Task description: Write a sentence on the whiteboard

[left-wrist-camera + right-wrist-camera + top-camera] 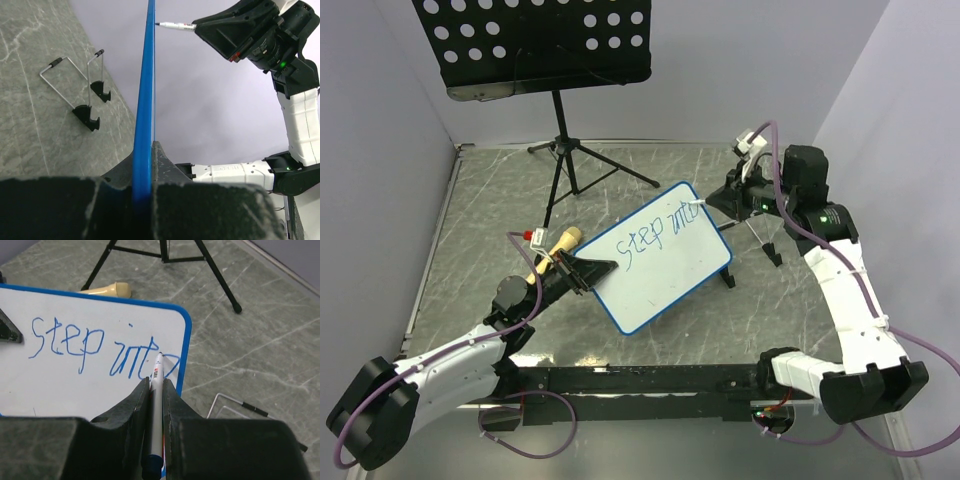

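Our left gripper (144, 167) pinches the whiteboard (660, 275), our right gripper (156, 386) pinches the marker (158, 367), and we fear its tip, maybe touching, could slip off the nearby blue frame (186, 340).

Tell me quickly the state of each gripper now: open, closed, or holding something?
Left gripper: closed, clamping the whiteboard by its blue edge.
Right gripper: closed, holding the marker, tip at the board.

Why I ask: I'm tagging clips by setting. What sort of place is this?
Probably a robotics lab test cell: a marbled table boxed in by plain grey walls, two arms bolted at its near edge, the left end effector gripping a whiteboard, the right end effector a marker.
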Controlling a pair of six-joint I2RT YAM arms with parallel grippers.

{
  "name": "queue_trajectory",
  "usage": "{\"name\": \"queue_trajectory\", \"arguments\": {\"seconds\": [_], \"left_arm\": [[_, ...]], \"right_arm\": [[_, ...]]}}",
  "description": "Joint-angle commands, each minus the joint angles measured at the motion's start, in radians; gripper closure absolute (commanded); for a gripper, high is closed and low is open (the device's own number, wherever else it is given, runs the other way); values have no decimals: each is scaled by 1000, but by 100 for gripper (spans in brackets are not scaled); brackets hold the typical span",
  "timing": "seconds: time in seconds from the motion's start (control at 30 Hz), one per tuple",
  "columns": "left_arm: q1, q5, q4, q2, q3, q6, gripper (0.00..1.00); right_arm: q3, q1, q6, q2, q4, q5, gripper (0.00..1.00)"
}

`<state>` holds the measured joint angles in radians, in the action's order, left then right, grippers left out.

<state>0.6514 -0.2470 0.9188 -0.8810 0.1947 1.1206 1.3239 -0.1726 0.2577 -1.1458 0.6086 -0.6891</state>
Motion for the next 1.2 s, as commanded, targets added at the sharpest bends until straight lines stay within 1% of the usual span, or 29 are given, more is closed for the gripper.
{"name": "queue_trajectory", "arguments": {"seconds": [0.0,0.23,0.33,0.4,0.47,0.5,0.63,0.93,1.17], "left_arm": [[2,-11,172,20,17,35,99],[1,11,129,42,20,28,99],[2,14,130,33,28,36,99],[2,17,129,28,37,39,99],[2,17,126,24,46,36,99],[2,12,120,20,57,35,99],[2,14,138,1,64,38,99],[2,-1,201,-58,75,53,99],[2,-5,218,-79,86,54,99]], "right_arm": [[76,-4,-24,3,-37,-43,100],[136,-2,-37,87,2,-99,100],[115,-4,-35,115,13,-170,100],[65,-4,-35,147,-4,-225,100],[16,-7,-11,170,-10,-274,100],[-1,-5,9,191,-13,-323,100],[-44,-11,83,216,49,-372,100],[-114,-34,130,242,72,-359,100],[-144,-85,146,248,77,-336,100]]}}
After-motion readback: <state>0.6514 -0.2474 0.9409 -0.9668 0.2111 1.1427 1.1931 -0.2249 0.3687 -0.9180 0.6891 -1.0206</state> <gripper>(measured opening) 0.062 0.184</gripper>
